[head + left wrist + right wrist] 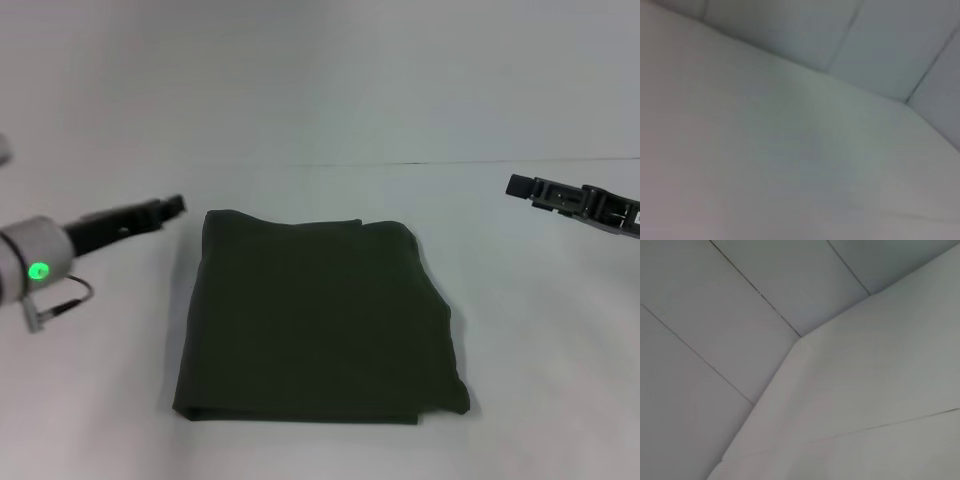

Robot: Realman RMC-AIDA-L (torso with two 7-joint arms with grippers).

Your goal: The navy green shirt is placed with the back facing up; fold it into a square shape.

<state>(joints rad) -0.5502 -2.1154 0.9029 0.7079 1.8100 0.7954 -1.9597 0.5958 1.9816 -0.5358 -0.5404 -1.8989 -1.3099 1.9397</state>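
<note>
The navy green shirt lies on the white table in the head view, folded into a roughly square stack with layered edges along its near side. My left gripper hovers just off the shirt's far left corner, apart from the cloth. Well clear of the shirt, my right gripper hangs above the table at the right. Neither holds anything. Both wrist views show only white table and wall panels.
The white table spreads around the shirt on all sides. A white wall rises behind it. A thin cable loops under my left wrist.
</note>
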